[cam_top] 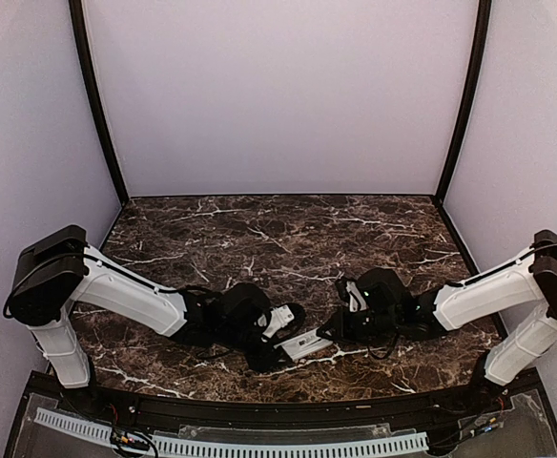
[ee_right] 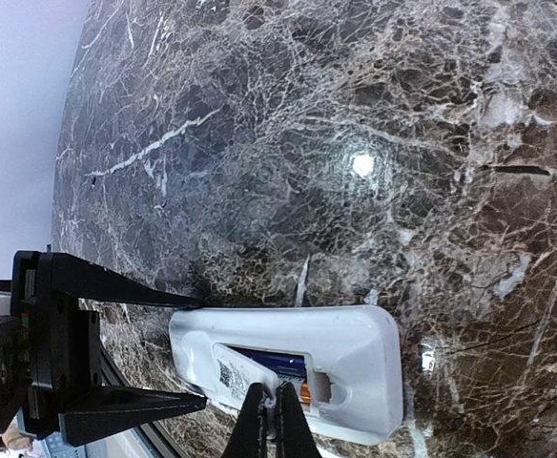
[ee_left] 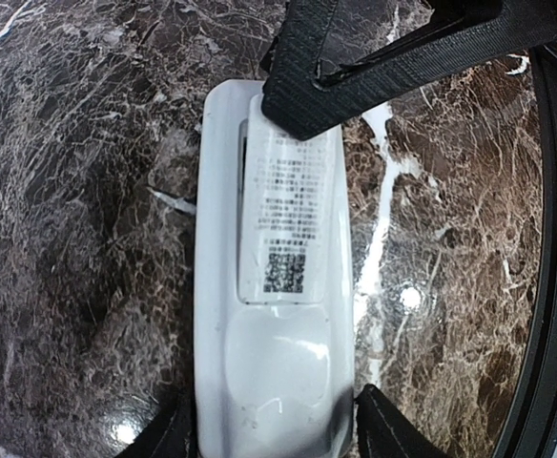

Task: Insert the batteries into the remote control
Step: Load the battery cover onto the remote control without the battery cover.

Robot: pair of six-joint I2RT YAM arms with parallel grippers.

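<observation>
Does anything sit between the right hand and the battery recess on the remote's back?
Yes. The white cover with its printed label lies over most of the recess in the remote control. The right hand, shut, sits at the cover's edge, where a blue battery shows through a gap.

white arm shells (cam_top: 126,291), bulky black joints (cam_top: 48,272)
</observation>
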